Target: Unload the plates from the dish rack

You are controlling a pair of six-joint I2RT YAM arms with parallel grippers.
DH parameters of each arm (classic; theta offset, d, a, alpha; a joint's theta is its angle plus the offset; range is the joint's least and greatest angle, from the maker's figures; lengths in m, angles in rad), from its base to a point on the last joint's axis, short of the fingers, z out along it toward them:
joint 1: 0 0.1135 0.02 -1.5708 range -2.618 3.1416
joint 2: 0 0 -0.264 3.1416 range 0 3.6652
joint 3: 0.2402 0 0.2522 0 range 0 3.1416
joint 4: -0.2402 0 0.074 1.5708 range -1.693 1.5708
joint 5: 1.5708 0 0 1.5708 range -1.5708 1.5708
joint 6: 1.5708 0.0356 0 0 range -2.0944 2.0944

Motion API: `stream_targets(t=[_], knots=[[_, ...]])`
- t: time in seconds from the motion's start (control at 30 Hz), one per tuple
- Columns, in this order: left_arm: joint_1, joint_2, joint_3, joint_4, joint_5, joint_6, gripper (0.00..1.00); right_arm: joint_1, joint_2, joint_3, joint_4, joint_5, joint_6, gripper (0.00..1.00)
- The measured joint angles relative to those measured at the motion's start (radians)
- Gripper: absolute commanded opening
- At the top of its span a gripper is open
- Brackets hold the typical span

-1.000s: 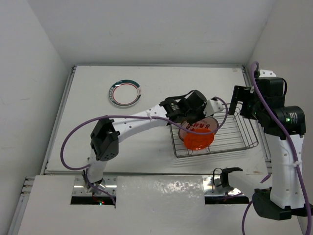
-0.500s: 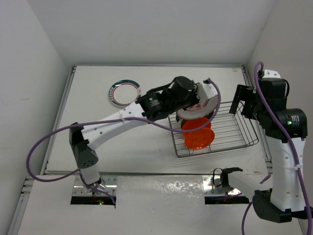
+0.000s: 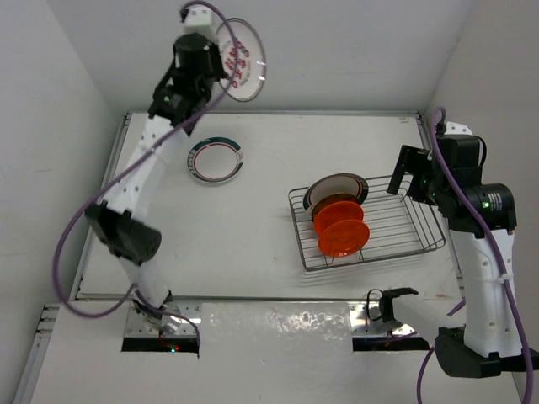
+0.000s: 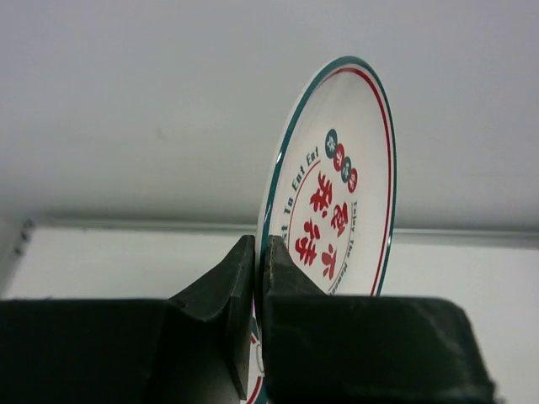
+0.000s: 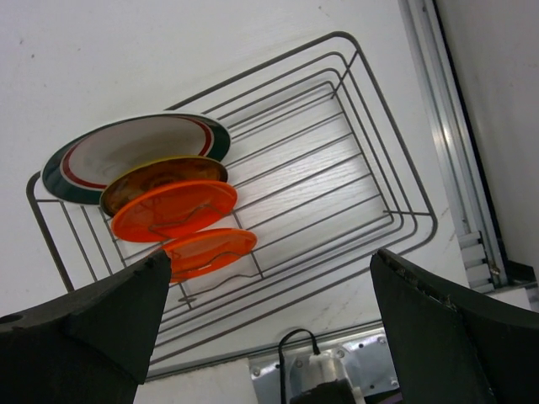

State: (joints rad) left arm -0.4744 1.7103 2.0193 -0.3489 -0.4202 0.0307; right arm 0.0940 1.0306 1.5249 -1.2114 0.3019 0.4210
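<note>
The left gripper (image 4: 259, 252) was seen clenched on the rim of a white plate (image 4: 337, 210), which was held on edge at the upper left of the top view. A teal-rimmed plate (image 3: 216, 160) was noted flat on the table (image 3: 253, 244), left of centre. The right gripper (image 3: 410, 175) was held released near the right edge of the rack (image 3: 404, 240). A dark-rimmed plate (image 3: 335, 187) and orange plates (image 3: 344, 238) were stood in the rack's left end.

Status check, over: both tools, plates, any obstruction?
Left tool shut on red-lettered plate, held high on edge. Right tool open near dish rack. Four racked plates; one unloaded plate flat on table. No obstruction seen.
</note>
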Motion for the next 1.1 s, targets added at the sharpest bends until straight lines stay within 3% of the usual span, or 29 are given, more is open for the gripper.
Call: stream_targets(t=[0.1, 0.23, 0.37, 0.5, 0.6, 0.73, 1.0, 1.07, 1.1], knots=[[0.23, 0.17, 0.099, -0.067, 0.165, -0.234, 0.0, 0.0, -0.008, -0.057, 0.026, -0.026, 0.008, 0.99], [0.468, 0.26, -0.143, 0.031, 0.496, -0.517, 0.0, 0.0, -0.017, -0.109, 0.05, -0.062, 0.019, 0.99], [0.607, 0.364, -0.31, 0.045, 0.639, -0.663, 0.0, 0.0, -0.029, -0.124, 0.06, -0.079, 0.025, 0.99], [0.608, 0.377, -0.416, 0.082, 0.719, -0.711, 0.0, 0.0, -0.044, -0.125, 0.067, -0.086, 0.025, 0.99], [0.581, 0.343, -0.498, 0.152, 0.766, -0.724, 0.1, 0.0, -0.051, -0.126, 0.067, -0.088, 0.026, 0.99], [0.552, 0.288, -0.581, 0.191, 0.811, -0.728, 0.12, 0.0, -0.05, -0.128, 0.067, -0.094, 0.029, 0.99], [0.555, 0.246, -0.627, 0.19, 0.779, -0.712, 0.12, 0.0, -0.05, -0.134, 0.076, -0.104, 0.044, 0.99], [0.556, 0.229, -0.64, 0.189, 0.765, -0.71, 0.23, 0.0, -0.05, -0.138, 0.079, -0.106, 0.05, 0.99], [0.557, 0.22, -0.645, 0.188, 0.76, -0.712, 0.35, 0.0, -0.05, -0.139, 0.08, -0.107, 0.052, 0.99]])
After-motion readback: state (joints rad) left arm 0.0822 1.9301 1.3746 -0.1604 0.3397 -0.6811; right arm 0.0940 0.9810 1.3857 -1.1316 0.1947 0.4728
